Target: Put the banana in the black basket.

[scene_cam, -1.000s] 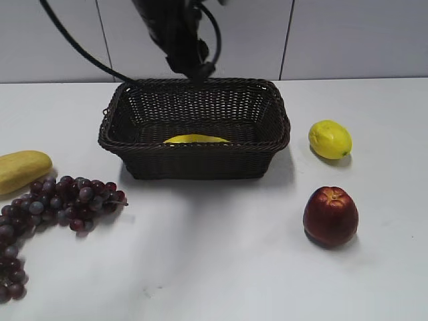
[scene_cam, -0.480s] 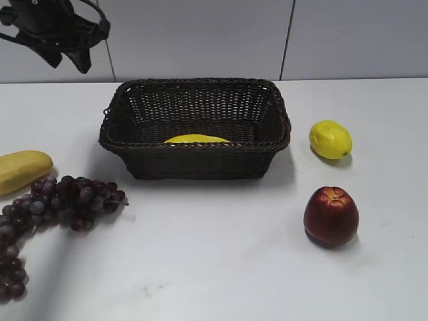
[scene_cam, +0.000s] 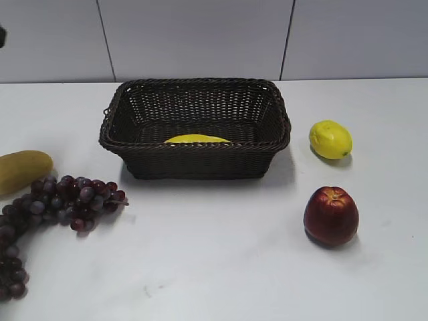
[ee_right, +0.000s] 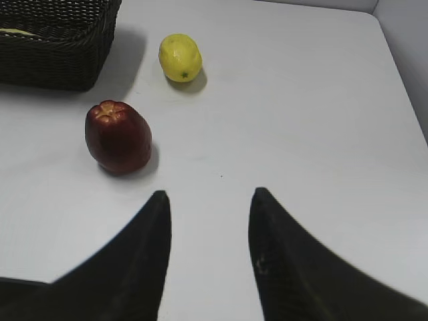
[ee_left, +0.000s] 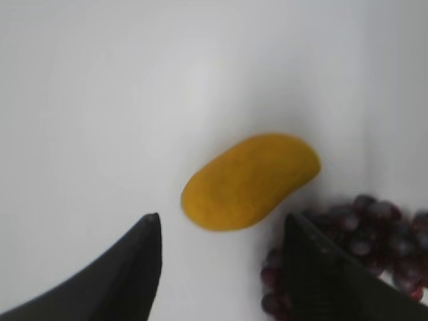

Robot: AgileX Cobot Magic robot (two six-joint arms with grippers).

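Observation:
The black basket (scene_cam: pixel 195 127) stands at the middle back of the table. The banana (scene_cam: pixel 196 139) lies inside it; only a yellow strip shows above the front rim. A corner of the basket (ee_right: pixel 53 47) also shows in the right wrist view, with a sliver of the banana (ee_right: pixel 17 31). My left gripper (ee_left: pixel 221 224) is open and empty, above the table over the pale-yellow oblong fruit and the grapes. My right gripper (ee_right: pixel 208 197) is open and empty over bare table, to the right of the apple. Neither gripper shows in the exterior view.
A pale-yellow oblong fruit (scene_cam: pixel 23 169) (ee_left: pixel 251 180) and a bunch of dark grapes (scene_cam: pixel 47 207) (ee_left: pixel 354 234) lie at the left. A lemon (scene_cam: pixel 330 139) (ee_right: pixel 180 57) and a red apple (scene_cam: pixel 330 215) (ee_right: pixel 118 136) lie at the right. A tiled wall stands behind.
The left arm has moved from above the basket's back rim to the left and out of the exterior view. The banana stays in the basket.

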